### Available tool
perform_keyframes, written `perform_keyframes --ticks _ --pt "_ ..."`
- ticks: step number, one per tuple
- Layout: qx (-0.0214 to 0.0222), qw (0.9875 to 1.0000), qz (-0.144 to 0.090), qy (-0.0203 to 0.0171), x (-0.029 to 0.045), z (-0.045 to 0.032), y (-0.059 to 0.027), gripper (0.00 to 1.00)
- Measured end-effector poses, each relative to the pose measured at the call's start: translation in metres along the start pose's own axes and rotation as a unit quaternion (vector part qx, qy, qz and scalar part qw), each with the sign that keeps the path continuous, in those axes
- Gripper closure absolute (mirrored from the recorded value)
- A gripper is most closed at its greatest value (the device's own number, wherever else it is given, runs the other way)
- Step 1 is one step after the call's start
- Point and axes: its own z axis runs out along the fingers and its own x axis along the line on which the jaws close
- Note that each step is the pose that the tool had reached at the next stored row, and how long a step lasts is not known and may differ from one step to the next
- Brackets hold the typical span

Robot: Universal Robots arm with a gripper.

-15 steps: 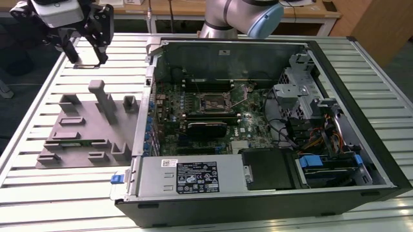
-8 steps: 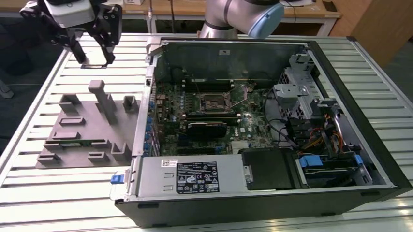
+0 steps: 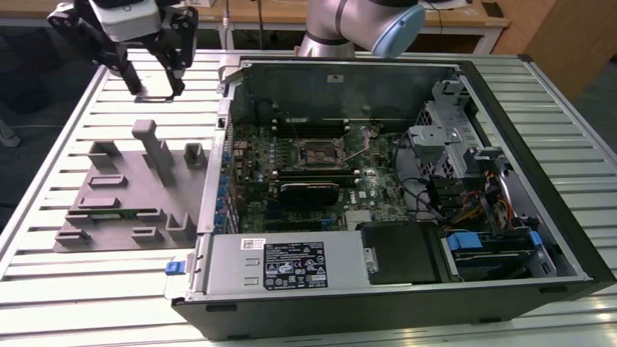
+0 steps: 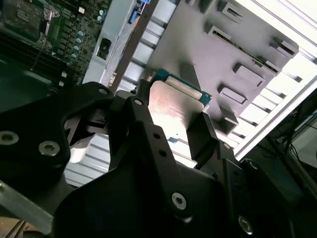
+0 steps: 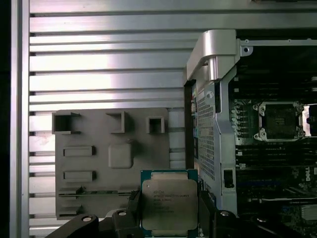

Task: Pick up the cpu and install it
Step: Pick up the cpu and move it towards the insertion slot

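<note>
Silvery-gray square metal-topped cpu [image 5: 170, 202]: clamped by two opposite edges in the black claw [image 3: 154, 92], over the slatted aluminium desk [image 3: 58, 289] | square metal-framed socket [image 5: 279, 120]: well apart from the claw, past the computer case's silver wall [image 5: 214, 124] | risk: the thin edge grip may let the chip tilt or slip, and a skewed seating would bend socket pins; the wall could clip it.

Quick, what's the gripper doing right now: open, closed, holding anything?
Gripper: closed, holding the cpu by two opposite edges.

A slatted metal table [image 3: 68, 289] carries a gray holder plate [image 3: 121, 210] and, just beside it, an open computer case [image 3: 386, 318].
</note>
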Motion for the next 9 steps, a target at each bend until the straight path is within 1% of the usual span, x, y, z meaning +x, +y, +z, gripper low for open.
perform_keyframes --ticks 9 --pt "0.0000 1.0000 0.000 0.0000 -0.0205 0.0004 0.0009 0.46"
